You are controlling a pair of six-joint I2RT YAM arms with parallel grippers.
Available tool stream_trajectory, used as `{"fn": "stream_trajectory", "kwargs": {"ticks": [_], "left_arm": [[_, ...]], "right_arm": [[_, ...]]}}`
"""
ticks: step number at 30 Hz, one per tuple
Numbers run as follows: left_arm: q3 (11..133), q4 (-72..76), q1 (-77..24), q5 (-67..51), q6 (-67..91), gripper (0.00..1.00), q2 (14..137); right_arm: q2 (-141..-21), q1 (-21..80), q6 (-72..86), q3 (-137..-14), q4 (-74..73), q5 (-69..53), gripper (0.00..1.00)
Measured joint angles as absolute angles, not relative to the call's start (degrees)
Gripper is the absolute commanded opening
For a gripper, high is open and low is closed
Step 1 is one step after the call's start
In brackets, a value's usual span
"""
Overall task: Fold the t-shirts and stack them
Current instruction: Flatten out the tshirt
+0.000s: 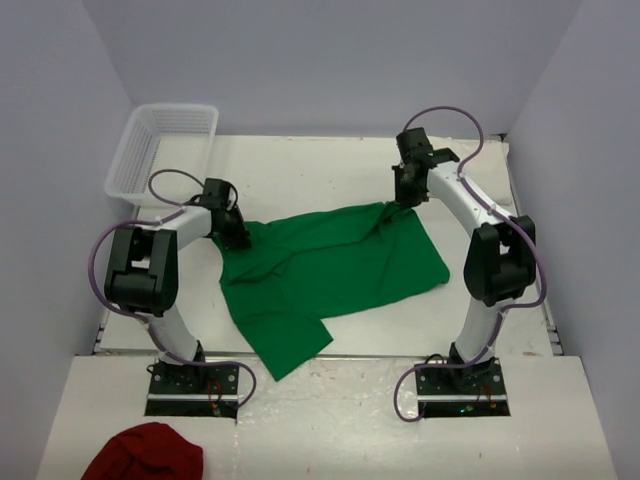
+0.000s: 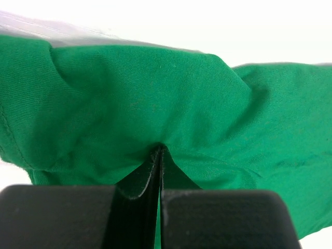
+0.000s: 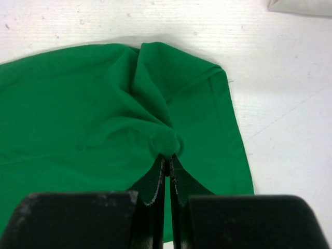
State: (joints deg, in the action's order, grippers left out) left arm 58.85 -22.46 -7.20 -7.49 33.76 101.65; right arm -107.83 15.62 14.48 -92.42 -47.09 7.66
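A bright green t-shirt [image 1: 330, 265] lies partly spread on the white table [image 1: 300, 165], with one part trailing toward the near edge. My left gripper [image 1: 236, 236] is shut on a pinch of the shirt's left edge, and in the left wrist view the cloth [image 2: 155, 98] bunches just past the closed tips of the gripper [image 2: 160, 150]. My right gripper [image 1: 405, 194] is shut on the shirt's far right corner. Seen from the right wrist, a gathered fold of green cloth [image 3: 166, 140] sits at the tips of that gripper [image 3: 168, 157].
A white plastic basket [image 1: 160, 150] stands at the far left corner. A dark red cloth [image 1: 145, 452] lies on the near platform by the left arm's base. A pale edge [image 3: 301, 5] shows in the right wrist view's top right corner.
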Motion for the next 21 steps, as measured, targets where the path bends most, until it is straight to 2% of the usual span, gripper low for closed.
{"fn": "stream_trajectory", "kwargs": {"ticks": [13,21], "left_arm": [[58.3,-22.2,-2.3,-8.3,30.2,0.00,101.0],[58.3,-22.6,-2.2,-8.0,28.6,0.00,100.7]], "right_arm": [[-108.8,19.9,13.9,-92.6,-47.1,6.9,0.00],[-109.5,19.9,12.3,-97.6,-47.1,5.8,0.00]]}}
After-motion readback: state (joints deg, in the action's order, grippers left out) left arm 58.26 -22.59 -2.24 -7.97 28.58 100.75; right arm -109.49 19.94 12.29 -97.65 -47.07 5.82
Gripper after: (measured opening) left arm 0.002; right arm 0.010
